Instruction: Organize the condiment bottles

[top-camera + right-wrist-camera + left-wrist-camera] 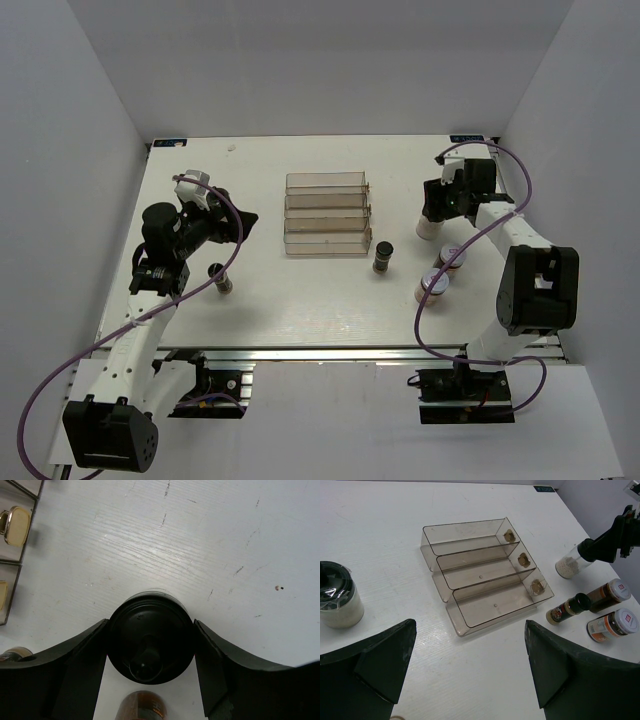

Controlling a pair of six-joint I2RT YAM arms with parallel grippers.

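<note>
Nothing is sorted yet: the clear rack [327,213] stands with every step bare, and everything waits on the table [300,310], a dark bottle [383,257] just beside the rack, two brown bottles [452,257] near the right arm [535,285], another bottle [222,280] by the left arm [150,300]. The right claw [151,630] straddles a pale bottle [428,228] at its black top [150,650], pinching it. The left claw [470,625] gapes wide, holding nothing.

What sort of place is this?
Probably a lab test cell: a white table boxed in by plain white walls, two robot arms on a metal rail, with a clear rack and spice jars as props.
</note>
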